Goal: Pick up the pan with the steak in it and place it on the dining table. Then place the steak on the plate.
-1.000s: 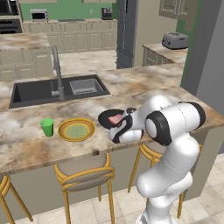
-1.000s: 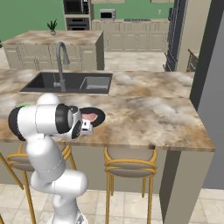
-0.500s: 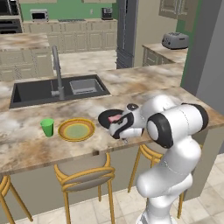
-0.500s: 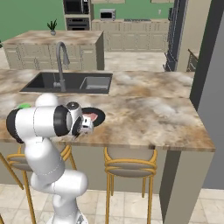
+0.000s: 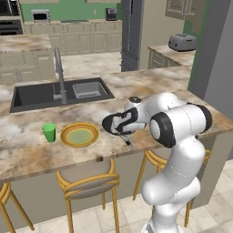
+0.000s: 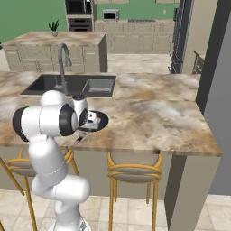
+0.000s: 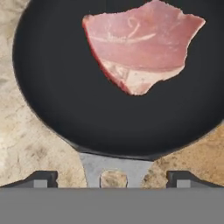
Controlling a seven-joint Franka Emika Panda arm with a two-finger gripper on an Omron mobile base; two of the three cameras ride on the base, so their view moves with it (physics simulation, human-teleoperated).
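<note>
About to grip the pan — fingers now spread wide on either side of the handle, gripping nothing. Sits flat on the counter with the steak inside, just beside the plate — first half not done yet. Bent low over the counter edge, gripper pointing down at the handle of the pan.

Green cup nr sink; toaster far counter.
</note>
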